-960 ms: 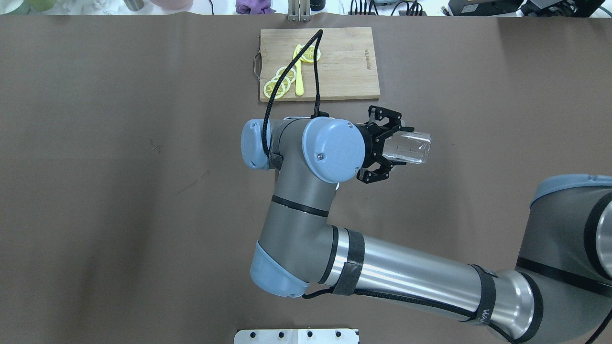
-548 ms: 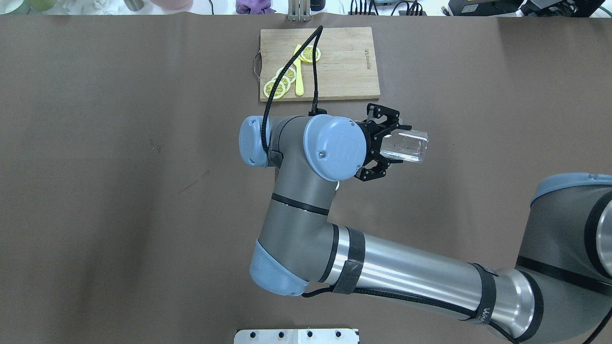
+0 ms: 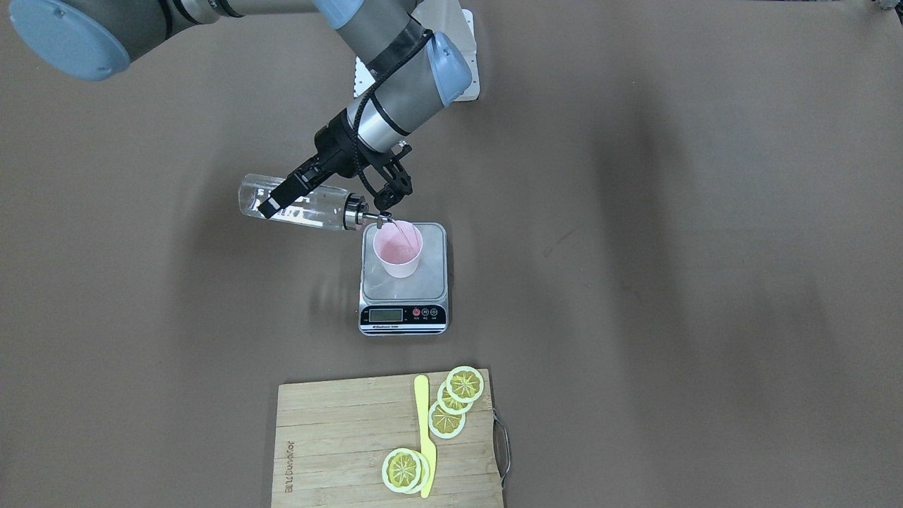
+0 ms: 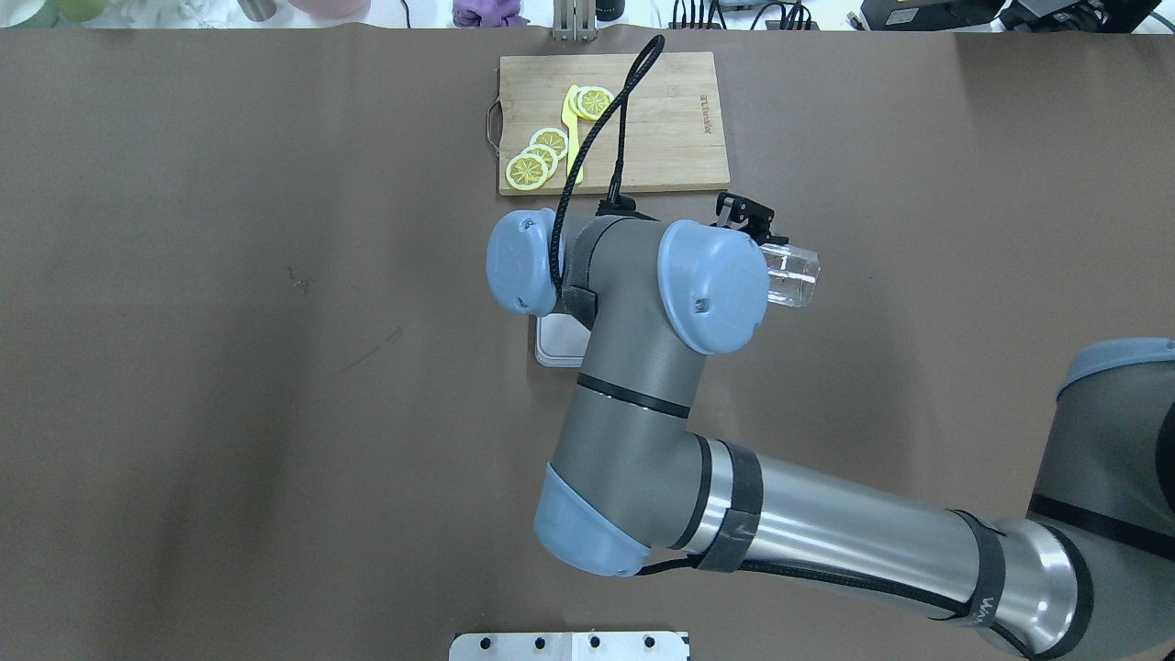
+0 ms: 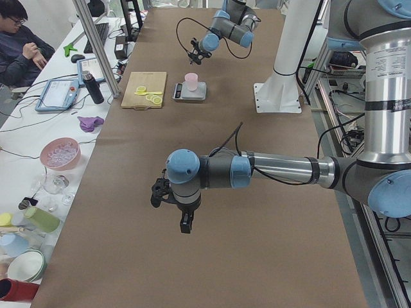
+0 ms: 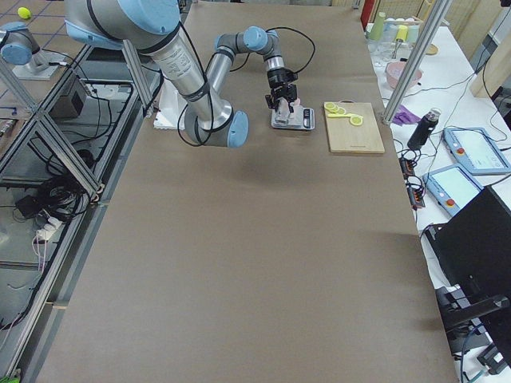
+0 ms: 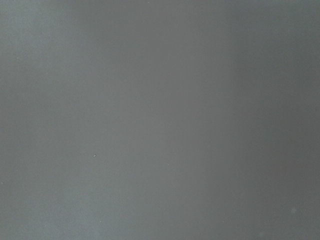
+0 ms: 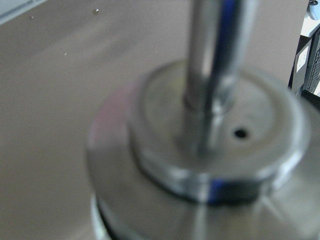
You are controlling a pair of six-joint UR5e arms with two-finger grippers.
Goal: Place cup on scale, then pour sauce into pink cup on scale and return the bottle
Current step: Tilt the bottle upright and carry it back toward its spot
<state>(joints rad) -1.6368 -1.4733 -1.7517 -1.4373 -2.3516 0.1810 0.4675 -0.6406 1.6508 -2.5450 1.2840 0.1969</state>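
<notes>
My right gripper (image 3: pixel 314 196) is shut on the clear glass bottle (image 3: pixel 293 204), which lies almost level with its metal spout over the pink cup (image 3: pixel 398 251). A thin stream of clear sauce (image 3: pixel 403 231) runs from the spout into the cup. The cup stands upright on the steel plate of the scale (image 3: pixel 403 312). From overhead, the right wrist hides the cup; only the bottle's base (image 4: pixel 791 275) and a corner of the scale (image 4: pixel 558 344) show. The right wrist view is filled by the blurred spout cap (image 8: pixel 215 140). My left gripper (image 5: pixel 170 200) hangs far away over bare table; it is empty, but I cannot tell whether it is open or closed.
A wooden cutting board (image 3: pixel 338 451) with lemon slices (image 3: pixel 451 402) and a yellow knife (image 3: pixel 423 430) lies just beyond the scale from the robot. A person (image 5: pixel 19 45) sits at the side bench among bowls and cups.
The right wrist has swung to the right and turned a little, tipping the bottle further. Less of the bottle and gripper shows from overhead, and a corner of the scale has come into sight.
</notes>
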